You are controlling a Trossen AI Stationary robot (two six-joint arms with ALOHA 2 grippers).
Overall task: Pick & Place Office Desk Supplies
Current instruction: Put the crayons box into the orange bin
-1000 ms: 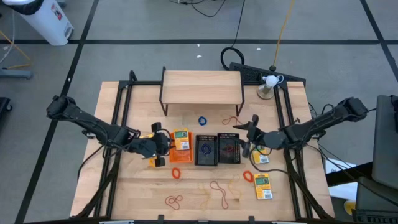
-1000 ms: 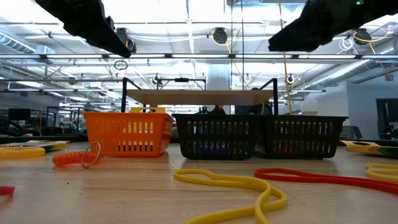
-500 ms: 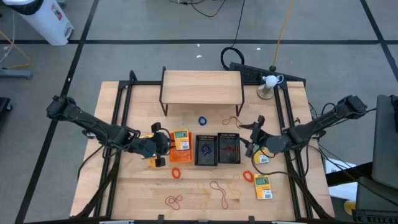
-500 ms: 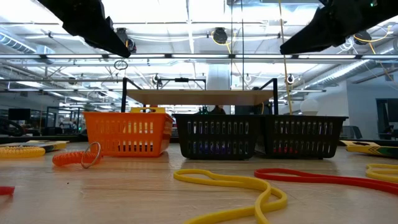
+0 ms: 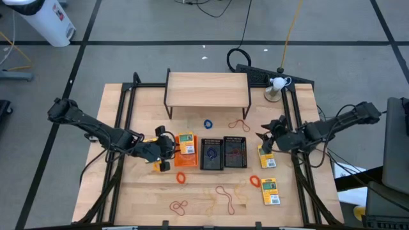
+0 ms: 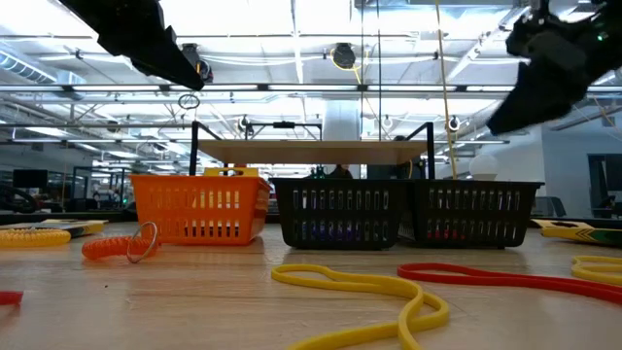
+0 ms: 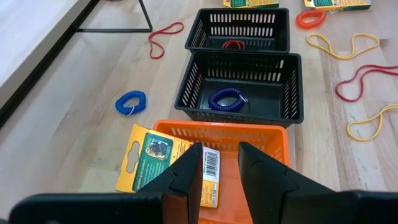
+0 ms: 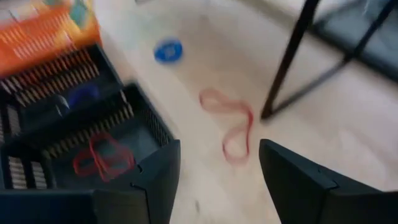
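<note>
Hovering just beside the small orange mesh bin [image 5: 185, 151], on the side away from the two black bins, the left tool [image 7: 219, 177] holds nothing, its two dark fingers [image 7: 186, 177] standing a narrow gap apart. A yellow-and-green rectangular pack [image 7: 166, 163] leans in the orange mesh bin, partly over its rim. Next to that bin sits the middle black mesh bin [image 5: 211, 153] with a purple coiled band [image 7: 227, 98] inside, and beyond it the far black mesh bin [image 5: 236, 152] holds a thin red rubber-band loop [image 7: 234, 44]. On the far side of that last bin from the orange one, the right tool [image 5: 264, 140] hangs above the light wooden counter [image 5: 147, 198], its fingers [image 8: 158, 174] spread apart and empty, near another yellow-and-green pack [image 5: 266, 158]. A blue coiled band [image 5: 208, 123] and a loose red loop [image 5: 239, 122] lie on the counter between the bins and the light wooden shelf with black legs [image 5: 207, 88].
</note>
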